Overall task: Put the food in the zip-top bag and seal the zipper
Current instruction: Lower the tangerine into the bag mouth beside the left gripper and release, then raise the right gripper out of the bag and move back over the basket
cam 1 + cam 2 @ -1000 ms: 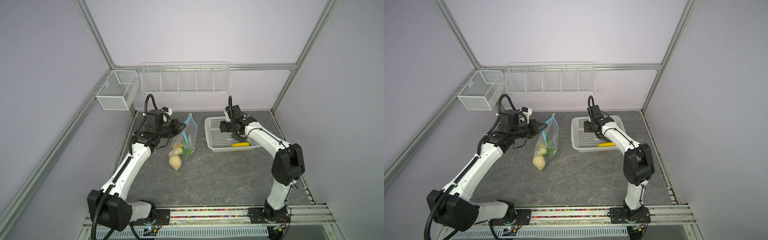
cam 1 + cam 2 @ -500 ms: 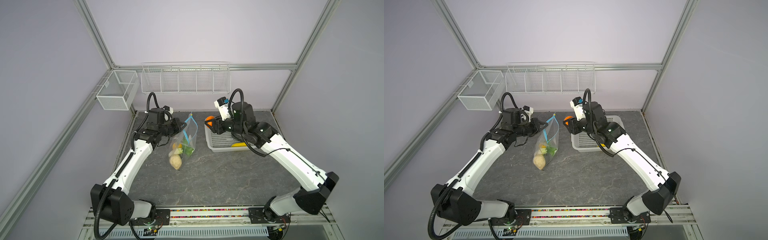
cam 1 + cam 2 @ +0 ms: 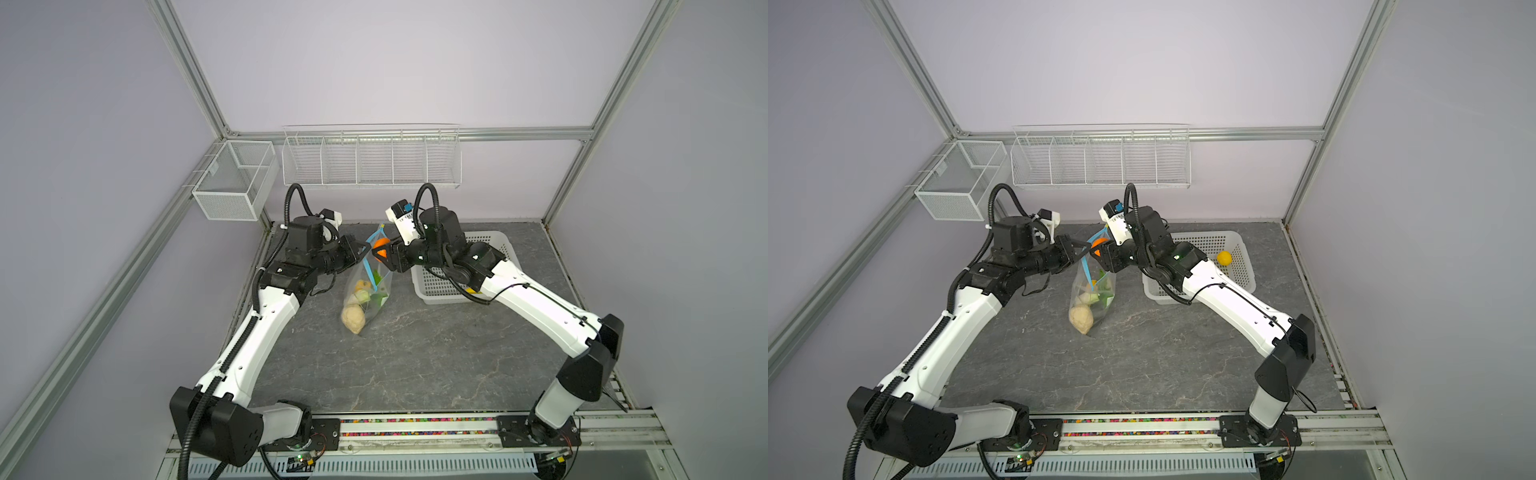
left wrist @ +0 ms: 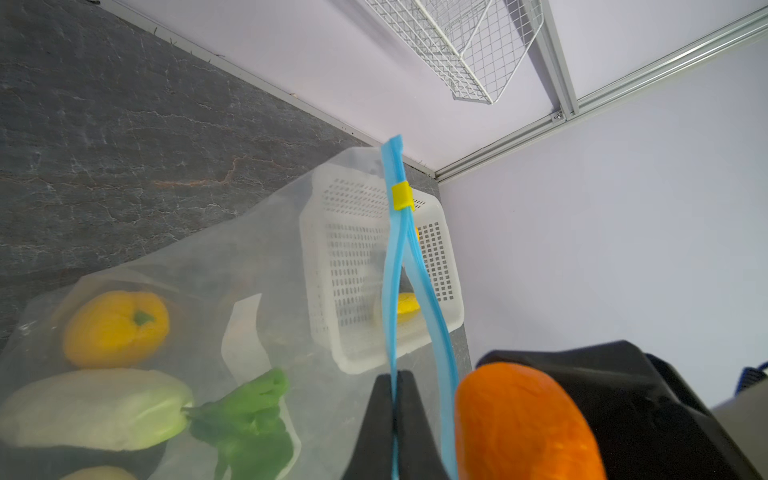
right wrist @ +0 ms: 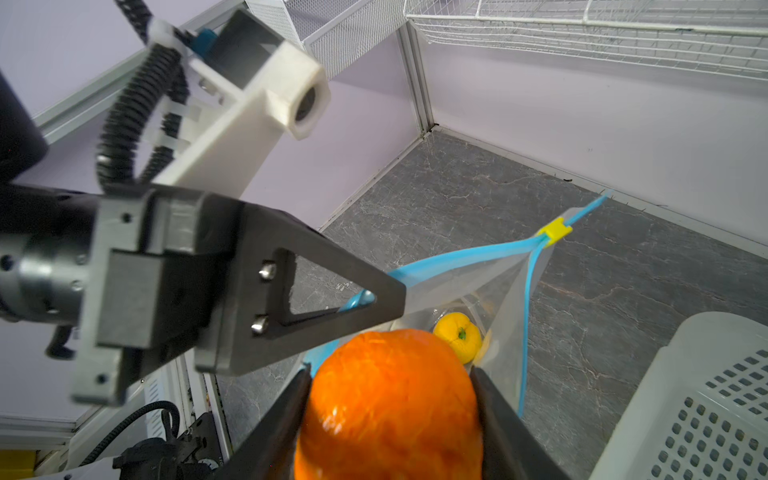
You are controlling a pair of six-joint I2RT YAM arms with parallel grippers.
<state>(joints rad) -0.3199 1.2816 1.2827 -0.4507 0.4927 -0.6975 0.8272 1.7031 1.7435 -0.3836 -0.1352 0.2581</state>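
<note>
L claw [image 4: 392, 388] is seen clamped shut on one lip of the zipper [image 4: 392, 249], and the zip-top bag [image 3: 365, 286] is held up w/ its mouth parted; its bottom is rested on the table [image 3: 415, 353]. R claw [image 5: 390, 374] is closed on the orange [image 5: 390, 407], which is held just by the parted mouth. The yellow slider [image 4: 402, 196] is seen at the strip's far end. Inside the bag, a yellow pepper [image 4: 116, 328], a white-green piece [image 4: 95, 409], leafy greens [image 4: 249, 419] & a beige lumpy ball [image 3: 353, 320] are seen. A lemon [image 3: 1224, 257] is seen lying in the white basket [image 3: 1208, 236] nearby.
</note>
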